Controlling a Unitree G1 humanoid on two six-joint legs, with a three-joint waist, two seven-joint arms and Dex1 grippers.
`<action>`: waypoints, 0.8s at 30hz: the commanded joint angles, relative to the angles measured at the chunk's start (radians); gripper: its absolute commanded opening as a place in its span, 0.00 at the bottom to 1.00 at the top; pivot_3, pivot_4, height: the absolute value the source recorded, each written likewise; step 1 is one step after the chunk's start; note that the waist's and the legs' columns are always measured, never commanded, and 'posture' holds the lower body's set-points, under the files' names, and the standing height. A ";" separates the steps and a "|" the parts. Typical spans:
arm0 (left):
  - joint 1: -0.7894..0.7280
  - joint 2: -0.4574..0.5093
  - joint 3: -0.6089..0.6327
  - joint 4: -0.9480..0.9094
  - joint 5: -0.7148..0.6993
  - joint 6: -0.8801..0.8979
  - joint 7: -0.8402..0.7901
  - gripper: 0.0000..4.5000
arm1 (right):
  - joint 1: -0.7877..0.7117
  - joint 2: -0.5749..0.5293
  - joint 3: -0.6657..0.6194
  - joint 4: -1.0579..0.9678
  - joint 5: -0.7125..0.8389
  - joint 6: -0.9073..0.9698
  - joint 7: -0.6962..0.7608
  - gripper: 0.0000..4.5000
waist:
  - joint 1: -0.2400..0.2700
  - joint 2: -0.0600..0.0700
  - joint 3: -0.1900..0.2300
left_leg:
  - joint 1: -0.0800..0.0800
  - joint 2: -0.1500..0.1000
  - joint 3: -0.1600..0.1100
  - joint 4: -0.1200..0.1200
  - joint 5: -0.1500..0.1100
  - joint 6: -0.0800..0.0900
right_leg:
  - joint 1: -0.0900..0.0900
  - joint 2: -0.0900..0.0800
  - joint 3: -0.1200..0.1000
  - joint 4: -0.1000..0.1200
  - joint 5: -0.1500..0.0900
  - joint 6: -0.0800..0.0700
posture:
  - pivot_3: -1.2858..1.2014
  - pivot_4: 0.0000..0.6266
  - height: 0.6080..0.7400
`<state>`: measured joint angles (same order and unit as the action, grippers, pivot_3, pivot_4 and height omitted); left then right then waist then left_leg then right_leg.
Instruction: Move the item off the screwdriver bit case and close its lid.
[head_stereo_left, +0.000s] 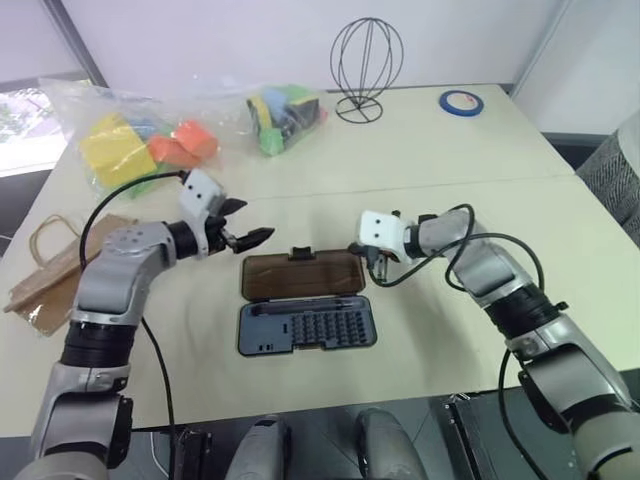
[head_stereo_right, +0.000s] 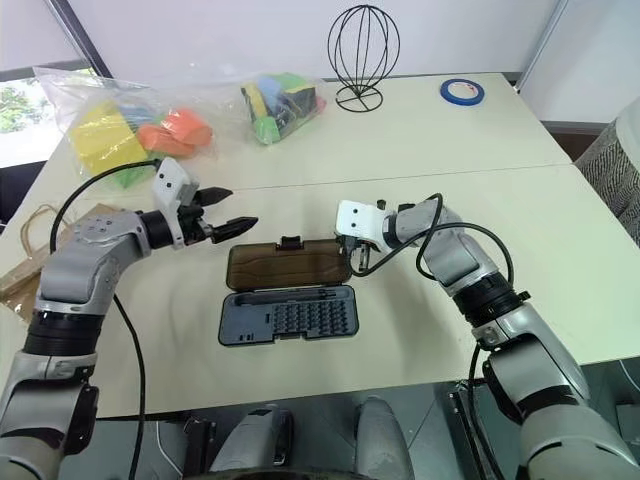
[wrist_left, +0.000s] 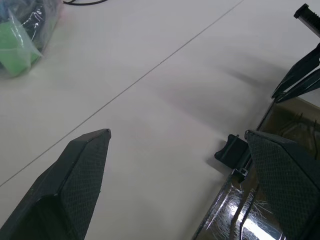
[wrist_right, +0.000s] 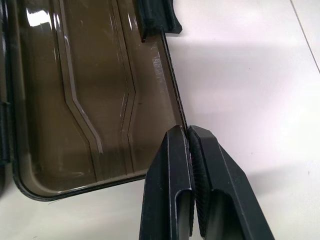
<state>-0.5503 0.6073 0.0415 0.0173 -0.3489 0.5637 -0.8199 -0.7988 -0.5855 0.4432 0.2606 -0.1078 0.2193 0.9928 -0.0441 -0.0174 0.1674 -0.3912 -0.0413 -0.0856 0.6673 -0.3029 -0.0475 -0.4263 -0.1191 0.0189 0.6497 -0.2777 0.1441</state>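
The right hand (wrist_right: 190, 137), clenched, is resting its tips at the far long edge of the lid (head_stereo_left: 303, 275), lying flat-open behind the tray (head_stereo_left: 306, 326). The left hand (head_stereo_left: 243, 236), released, is hovering off the lid's opposite corner; the right seems better placed.

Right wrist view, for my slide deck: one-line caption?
Shut right gripper at the far edge of the open bit case's smoky brown lid, near the black latch tab.

Beige table (head_stereo_left: 450, 160), white wall (head_stereo_left: 200, 40), bright window (head_stereo_left: 25, 110)
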 joint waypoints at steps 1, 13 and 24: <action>0.000 0.015 0.034 -0.047 -0.015 0.002 0.010 1.00 | -0.021 -0.001 -0.005 0.001 -0.025 -0.017 0.027 0.01 | 0.000 0.000 0.000 | 0.000 0.000 0.000 0.000 0.000 0.000 | 0.000 0.000 0.000 0.000 0.000 0.000 | 0.52 0.24 1.00; 0.017 0.019 0.027 -0.057 -0.024 -0.002 0.004 1.00 | 0.023 0.008 -0.076 -0.049 -0.007 0.056 0.024 0.15 | 0.000 0.000 0.000 | 0.000 0.000 0.000 0.000 0.000 0.000 | 0.000 0.000 0.000 0.000 0.000 0.000 | 0.52 0.24 1.00; 0.072 0.052 0.024 -0.200 -0.156 0.083 -0.134 1.00 | 0.075 -0.071 -0.180 -0.287 0.077 0.266 0.068 0.99 | 0.001 0.000 0.000 | 0.000 0.000 0.000 0.000 0.000 0.000 | 0.000 0.000 0.000 0.000 0.000 0.000 | 0.52 0.24 1.00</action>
<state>-0.5017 0.6269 0.0438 -0.0806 -0.4280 0.6102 -0.9036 -0.7238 -0.6427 0.3292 0.0677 -0.0725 0.4158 1.0609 -0.0430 -0.0173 0.1674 -0.3914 -0.0414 -0.0856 0.6673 -0.3029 -0.0475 -0.4262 -0.1193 0.0192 0.6497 -0.2777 0.1441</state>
